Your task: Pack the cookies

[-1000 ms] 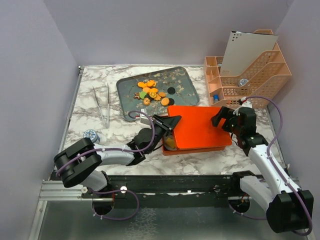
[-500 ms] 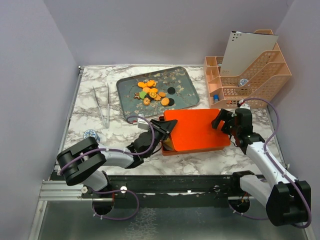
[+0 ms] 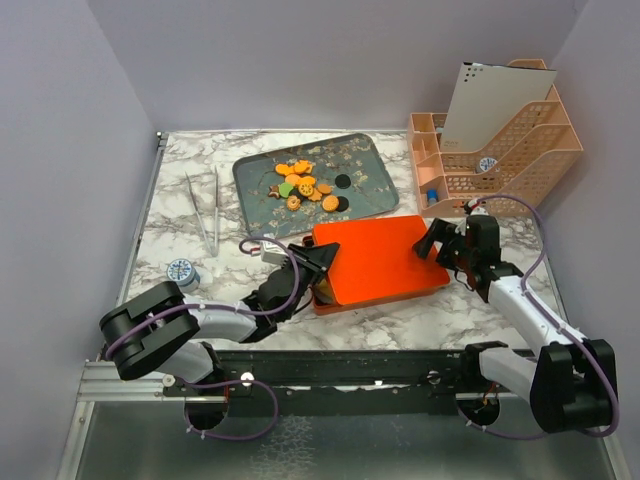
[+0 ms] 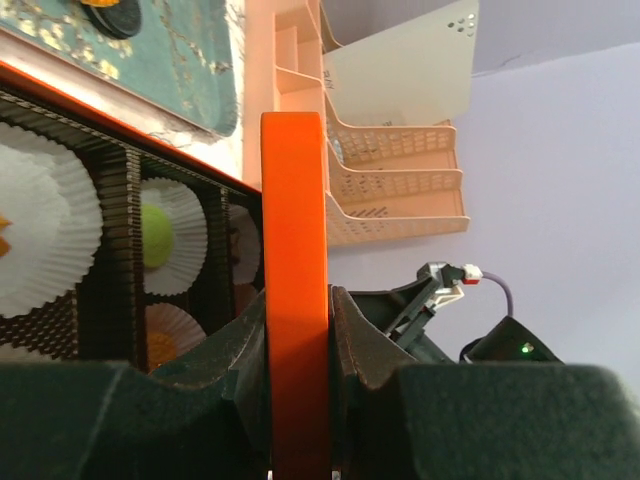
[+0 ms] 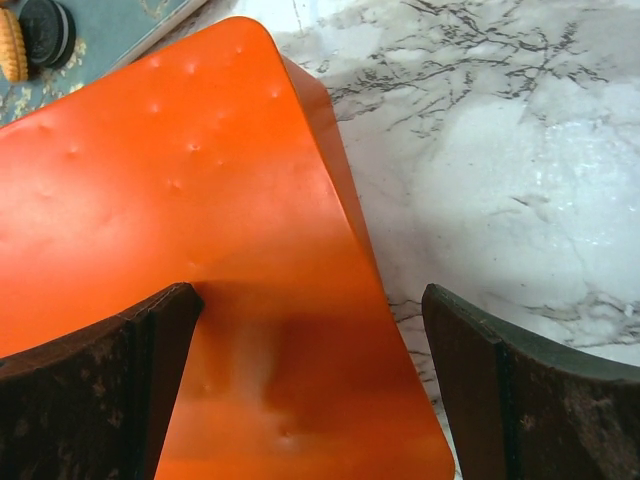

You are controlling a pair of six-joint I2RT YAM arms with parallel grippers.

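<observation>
Cookies (image 3: pixel 303 186) lie beyond left end effector (image 3: pixel 322 262) — which grips lid (image 3: pixel 378 258).

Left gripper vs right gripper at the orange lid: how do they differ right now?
1. The left gripper is closed, its fingers pinching the orange lid; the right gripper is wide open, gripping nothing.
2. The left gripper is at the lid's left edge; the right gripper hangs over its right corner.
Shared: both are at the same lid.
</observation>
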